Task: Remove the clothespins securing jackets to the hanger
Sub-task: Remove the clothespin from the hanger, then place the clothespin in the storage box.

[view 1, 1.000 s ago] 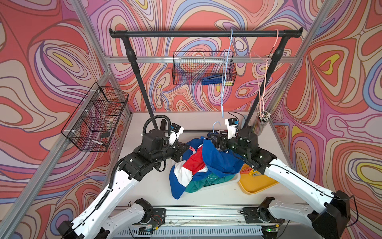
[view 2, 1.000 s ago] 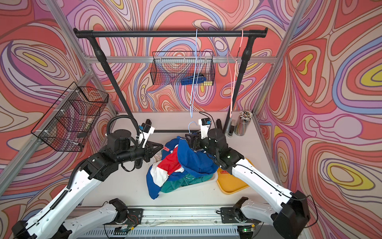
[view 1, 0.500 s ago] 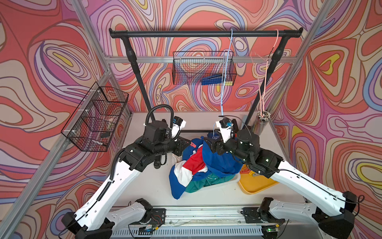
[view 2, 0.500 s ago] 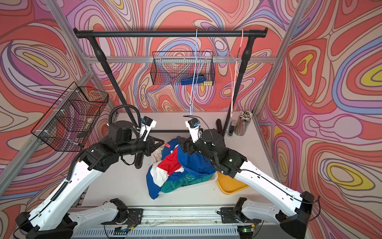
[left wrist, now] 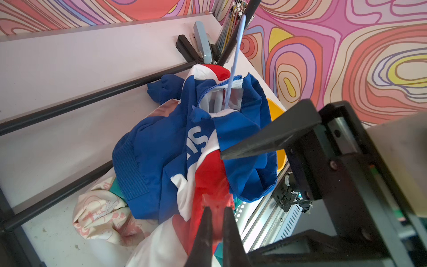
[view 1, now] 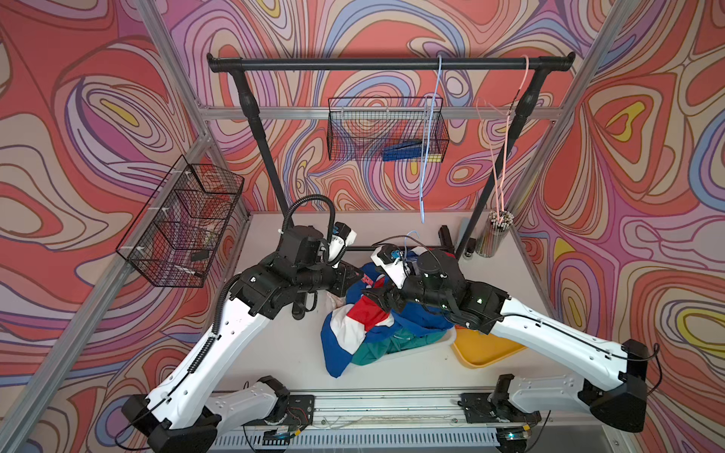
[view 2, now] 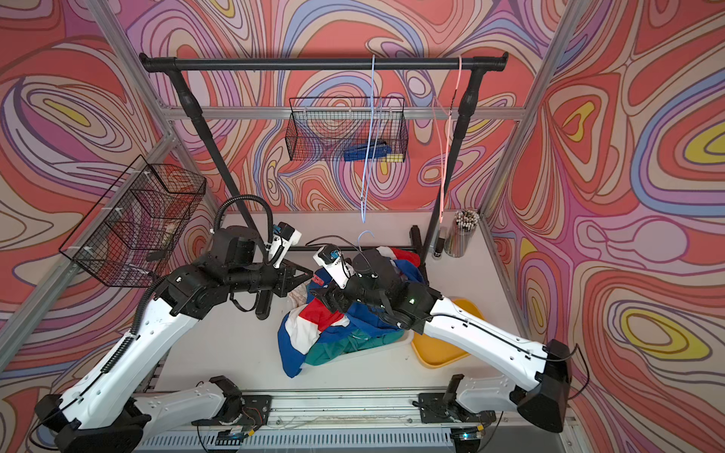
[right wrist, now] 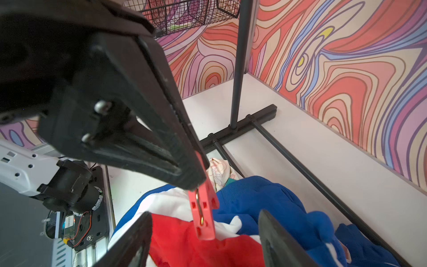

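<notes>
While the left tool is pressed together on the handle end of a red clothespin, the right tool stands with its fingers wide apart on either side of that pin and holds nothing. The pin hangs just over the red panel of the blue-red-white jacket. I cannot tell whether its mouth bites the cloth or is already free.

All the jackets lie in one heap on the tabletop. The blue-red-white one is on top, the teal jacket is under it, and the pink-and-cream jacket comes out at the side near the rack's foot bars. A light blue hanger sits inside the neck of the top jacket. A bare blue hanger and a bare pink hanger hang on the rail.

I judge the task to be rather far along, with this red pin as the one now in work. No other clothespin is visible on the cloth, but the folds hide much, so more may be left. The yellow tray beside the heap shows no pins in its visible part.
</notes>
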Available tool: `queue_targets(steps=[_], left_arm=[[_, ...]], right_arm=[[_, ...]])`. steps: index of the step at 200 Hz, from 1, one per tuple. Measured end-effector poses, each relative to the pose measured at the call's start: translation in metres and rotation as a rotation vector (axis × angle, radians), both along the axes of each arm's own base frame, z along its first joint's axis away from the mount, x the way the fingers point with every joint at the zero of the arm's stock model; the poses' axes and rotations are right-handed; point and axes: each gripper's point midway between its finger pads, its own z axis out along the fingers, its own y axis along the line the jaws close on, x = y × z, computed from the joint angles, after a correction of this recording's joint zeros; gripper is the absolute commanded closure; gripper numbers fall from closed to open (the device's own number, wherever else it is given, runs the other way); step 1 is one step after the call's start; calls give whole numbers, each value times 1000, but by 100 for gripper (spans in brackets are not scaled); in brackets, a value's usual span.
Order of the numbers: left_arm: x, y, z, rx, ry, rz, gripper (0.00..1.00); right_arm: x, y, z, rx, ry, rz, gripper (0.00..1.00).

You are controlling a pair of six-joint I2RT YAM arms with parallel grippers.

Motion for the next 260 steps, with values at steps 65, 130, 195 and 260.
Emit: queue_targets(steps=[65,130,195,260], left_arm=[[-7,-3,-1,-13,26,-35,100],[-9,-4,-1,-21,32,-46,100],[-5,-1,-3,-4,25,-21,39],[-19,23,17,-31,-126,28,7]], right_arm=[[6,6,-10,-26,9,-3,49],[6,13,-6,-6,9,12,78],[5,14,-6,-6,7,3,100],[59,-103,9,53,30,-521,100]])
